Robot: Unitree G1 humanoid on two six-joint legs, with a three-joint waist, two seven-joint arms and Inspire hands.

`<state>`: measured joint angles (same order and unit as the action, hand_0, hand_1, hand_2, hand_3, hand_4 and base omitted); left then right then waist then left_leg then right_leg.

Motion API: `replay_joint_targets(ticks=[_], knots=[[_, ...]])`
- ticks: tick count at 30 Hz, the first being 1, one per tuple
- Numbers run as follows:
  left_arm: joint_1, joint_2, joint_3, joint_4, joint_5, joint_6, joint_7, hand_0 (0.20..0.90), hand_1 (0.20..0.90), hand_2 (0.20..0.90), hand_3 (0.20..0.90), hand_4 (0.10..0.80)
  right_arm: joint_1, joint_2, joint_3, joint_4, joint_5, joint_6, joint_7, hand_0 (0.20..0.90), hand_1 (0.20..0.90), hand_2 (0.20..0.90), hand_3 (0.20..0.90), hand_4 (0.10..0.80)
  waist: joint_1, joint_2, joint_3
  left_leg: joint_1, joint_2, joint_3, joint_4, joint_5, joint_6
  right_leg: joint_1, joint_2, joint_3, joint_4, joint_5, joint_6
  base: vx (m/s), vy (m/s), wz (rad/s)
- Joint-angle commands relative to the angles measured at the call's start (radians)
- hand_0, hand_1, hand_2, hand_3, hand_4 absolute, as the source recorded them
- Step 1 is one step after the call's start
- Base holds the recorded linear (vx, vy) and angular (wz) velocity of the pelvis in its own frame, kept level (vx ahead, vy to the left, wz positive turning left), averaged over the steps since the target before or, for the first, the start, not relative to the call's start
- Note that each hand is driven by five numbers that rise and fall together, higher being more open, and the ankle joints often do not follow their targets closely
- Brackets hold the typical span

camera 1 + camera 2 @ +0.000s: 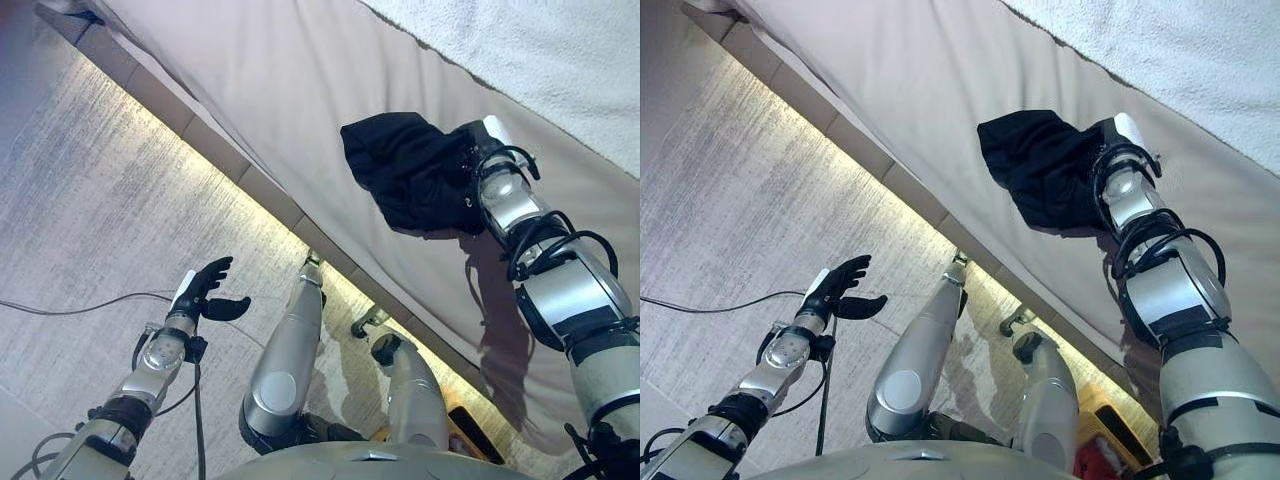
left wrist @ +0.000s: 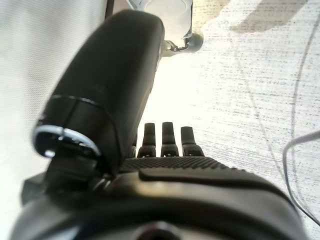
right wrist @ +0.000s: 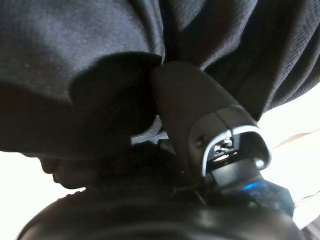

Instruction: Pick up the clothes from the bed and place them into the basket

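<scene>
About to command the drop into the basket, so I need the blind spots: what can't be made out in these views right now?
- Basket: only a cut-off yellow and red thing at the eye views' lower edge; cannot tell what it is.
- Right hand: fingers buried in the black garment; only the thumb shows.
- Garment type: bunched, unreadable.
- Bed: cut off by edges; other clothes unknown.
- Left hand: open, empty above floor.

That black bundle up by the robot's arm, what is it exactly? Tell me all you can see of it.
It is a black garment, soft matte cloth bunched into a crumpled, folded lump with a loose lower edge. It lies against the beige bed sheet, casting a shadow below. The right hand is buried in its side; the right wrist view shows the thumb pressed into the folds, cloth draped over it. What kind of garment it is cannot be told.
</scene>
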<state>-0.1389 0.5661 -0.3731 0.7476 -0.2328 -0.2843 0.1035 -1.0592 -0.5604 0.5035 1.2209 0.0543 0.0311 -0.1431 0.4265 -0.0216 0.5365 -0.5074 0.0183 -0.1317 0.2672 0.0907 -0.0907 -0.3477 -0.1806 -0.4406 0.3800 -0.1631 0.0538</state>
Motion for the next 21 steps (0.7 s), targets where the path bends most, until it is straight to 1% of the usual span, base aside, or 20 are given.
replay_joint_targets(ticks=[1,2,4,5,6,7,10,11,12,13,14,16,18,20,21], knots=[[0.061,0.033,0.027,-0.027,0.047,-0.023,0.033,0.9,0.9,0.9,0.9,0.8,0.051,-0.019,-0.044,-0.01,0.12,-0.051,-0.017,0.3,0.3,0.3,0.2,0.1,-0.005,0.021,-0.035,-0.014,-0.021,0.031,0.029,-0.07,0.028,0.095,0.04,-0.014,-0.114,0.11,0.016,-0.004,-0.033,0.08],[0.064,0.026,0.027,-0.017,0.056,-0.02,0.034,0.9,0.9,0.9,0.9,0.8,0.071,-0.017,-0.065,-0.012,0.168,-0.065,-0.019,0.3,0.3,0.3,0.2,0.1,-0.009,0.018,-0.046,0.006,-0.016,0.035,0.016,-0.068,0.023,0.118,0.043,-0.012,-0.132,0.11,0.016,-0.002,-0.025,0.06],[0.069,0.008,0.029,-0.001,0.069,-0.041,0.04,0.9,0.9,0.9,0.9,0.8,0.105,-0.015,-0.122,-0.02,0.301,-0.108,-0.029,0.3,0.3,0.3,0.2,0.1,-0.022,0.014,-0.074,0.044,-0.006,0.047,-0.013,-0.064,0.014,0.162,0.053,-0.001,-0.169,0.109,0.015,-0.002,-0.003,0.02],[0.072,0.003,0.031,0.0,0.07,-0.044,0.039,0.9,0.9,0.9,0.9,0.8,0.118,-0.017,-0.143,-0.028,0.339,-0.113,-0.021,0.3,0.3,0.3,0.2,0.1,-0.026,0.012,-0.083,0.061,-0.002,0.051,-0.027,-0.063,0.012,0.178,0.058,0.003,-0.184,0.109,0.014,-0.074,0.073,-0.05],[0.083,-0.007,0.033,0.003,0.072,-0.049,0.041,0.9,0.9,0.9,0.9,0.8,0.154,-0.016,-0.192,-0.044,0.419,-0.138,-0.01,0.3,0.3,0.3,0.2,0.1,-0.036,0.011,-0.099,0.079,0.001,0.064,-0.051,-0.031,0.016,0.194,0.06,-0.003,-0.21,0.131,0.009,-0.072,0.068,-0.06],[0.084,-0.008,0.032,0.004,0.072,-0.05,0.041,0.9,0.9,0.9,0.9,0.8,0.157,-0.015,-0.195,-0.045,0.427,-0.141,-0.009,0.3,0.3,0.3,0.2,0.1,-0.036,0.011,-0.101,0.081,0.001,0.065,-0.055,-0.03,0.016,0.196,0.06,-0.002,-0.213,0.132,0.009,-0.063,0.073,-0.12],[0.101,-0.046,0.034,0.033,0.112,-0.054,0.054,0.9,0.9,0.9,0.9,0.8,0.254,0.017,-0.294,-0.075,0.603,-0.204,0.054,0.3,0.3,0.3,0.2,0.1,-0.063,0.0,-0.14,0.144,0.015,0.084,-0.108,-0.027,0.011,0.245,0.073,0.022,-0.257,0.13,0.011,0.014,0.027,-0.1],[0.113,-0.069,0.037,0.051,0.136,-0.054,0.062,0.9,0.9,0.9,0.9,0.8,0.308,0.03,-0.327,-0.106,0.647,-0.22,0.088,0.3,0.3,0.3,0.2,0.1,-0.077,-0.002,-0.165,0.185,0.023,0.097,-0.143,-0.024,0.008,0.274,0.079,0.034,-0.279,0.128,0.011,0.041,0.085,-0.12],[0.125,-0.093,0.04,0.074,0.15,-0.06,0.066,0.9,0.9,0.9,0.9,0.8,0.366,0.046,-0.366,-0.156,0.738,-0.24,0.137,0.3,0.3,0.3,0.2,0.1,-0.099,-0.004,-0.191,0.228,0.029,0.112,-0.179,-0.021,0.007,0.298,0.082,0.049,-0.303,0.13,0.012,0.047,0.089,-0.17],[0.127,-0.097,0.04,0.077,0.156,-0.064,0.067,0.9,0.9,0.9,0.9,0.8,0.375,0.047,-0.371,-0.163,0.766,-0.249,0.148,0.3,0.3,0.3,0.2,0.1,-0.101,-0.005,-0.194,0.235,0.03,0.114,-0.185,-0.02,0.007,0.302,0.083,0.051,-0.306,0.131,0.013,0.021,0.081,-0.27],[0.133,-0.114,0.042,0.095,0.165,-0.069,0.072,0.9,0.9,0.9,0.9,0.8,0.415,0.061,-0.405,-0.206,0.794,-0.247,0.185,0.3,0.3,0.3,0.2,0.1,-0.116,-0.005,-0.212,0.261,0.034,0.122,-0.204,-0.02,0.007,0.314,0.083,0.06,-0.315,0.133,0.013,-0.002,0.079,-0.23],[0.148,-0.157,0.045,0.143,0.198,-0.089,0.078,0.9,0.9,0.9,0.9,0.8,0.525,0.111,-0.445,-0.324,0.92,-0.263,0.264,0.3,0.3,0.3,0.2,0.1,-0.16,-0.007,-0.256,0.313,0.035,0.136,-0.237,-0.02,0.01,0.332,0.085,0.086,-0.333,0.141,0.012,0.013,0.097,-0.2],[0.157,-0.172,0.05,0.158,0.216,-0.098,0.08,0.9,0.9,0.9,0.9,0.8,0.576,0.139,-0.457,-0.403,0.984,-0.263,0.29,0.3,0.3,0.3,0.2,0.1,-0.179,-0.008,-0.275,0.336,0.036,0.142,-0.251,-0.022,0.011,0.34,0.086,0.096,-0.342,0.145,0.012,0.01,0.059,-0.19],[0.189,-0.201,0.066,0.162,0.233,-0.079,0.085,0.9,0.9,0.9,0.9,0.8,0.734,0.198,-0.48,-0.588,1.032,-0.287,0.357,0.3,0.3,0.3,0.2,0.1,-0.227,-0.002,-0.327,0.39,0.039,0.161,-0.285,-0.019,0.019,0.354,0.088,0.119,-0.359,0.159,0.016,0.052,0.107,-0.19],[0.201,-0.212,0.072,0.171,0.254,-0.075,0.086,0.9,0.9,0.9,0.9,0.8,0.79,0.226,-0.489,-0.655,1.058,-0.3,0.416,0.3,0.3,0.3,0.2,0.1,-0.25,0.0,-0.349,0.415,0.041,0.173,-0.299,-0.021,0.022,0.361,0.09,0.134,-0.367,0.164,0.019,0.055,0.071,-0.18]])
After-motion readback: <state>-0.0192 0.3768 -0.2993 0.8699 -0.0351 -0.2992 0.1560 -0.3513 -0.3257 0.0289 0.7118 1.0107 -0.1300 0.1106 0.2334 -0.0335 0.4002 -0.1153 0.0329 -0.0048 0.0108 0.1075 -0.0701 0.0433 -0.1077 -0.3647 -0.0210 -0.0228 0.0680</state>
